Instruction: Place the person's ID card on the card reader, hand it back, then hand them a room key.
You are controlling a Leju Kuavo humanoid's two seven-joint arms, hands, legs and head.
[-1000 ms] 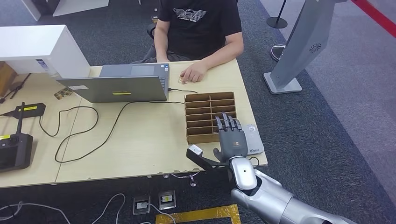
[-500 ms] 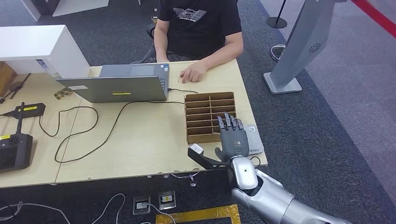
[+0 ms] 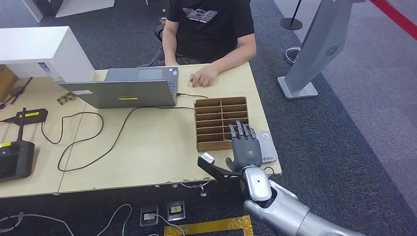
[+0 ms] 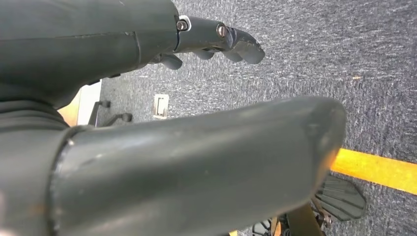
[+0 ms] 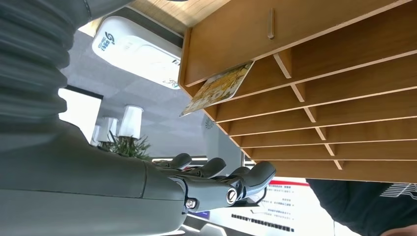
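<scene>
1. The right hand [image 3: 245,144] hovers over the near corner of the wooden slotted tray [image 3: 209,123], fingers extended and apart, holding nothing.
2. A room key [image 5: 216,88] protrudes from a near slot; the card reader [image 3: 268,151] sits beside the tray.
3. Step in hand, by judgement: key retrieval.
4. Next move: pinch the protruding key edge.
5. The left hand [image 4: 147,98] hangs over the floor, holding nothing.

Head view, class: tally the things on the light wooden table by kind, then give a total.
Grey open laptop: 1
Brown wooden slotted card rack: 1
Grey flat card reader: 1
Black handheld controller: 1
Black power adapter: 1
Black looping cable: 1
Total: more than 6, with the white box and patterned cards also on the table
</scene>
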